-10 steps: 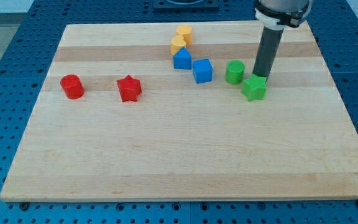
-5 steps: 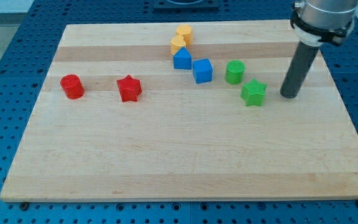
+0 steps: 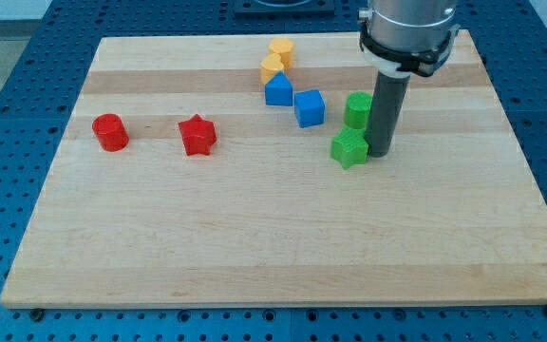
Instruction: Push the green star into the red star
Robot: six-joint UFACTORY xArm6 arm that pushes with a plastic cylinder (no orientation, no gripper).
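Green star (image 3: pixel 348 148) sits touching my tip (image 3: pixel 380 152) on its right — well apart from the red star (image 3: pixel 198 135), so most pushing remains.

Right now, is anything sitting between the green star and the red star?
Nothing visible. My tip sits against the green star on the view's right side, and the board between it and the red star is bare. The blue cube lies above that line.
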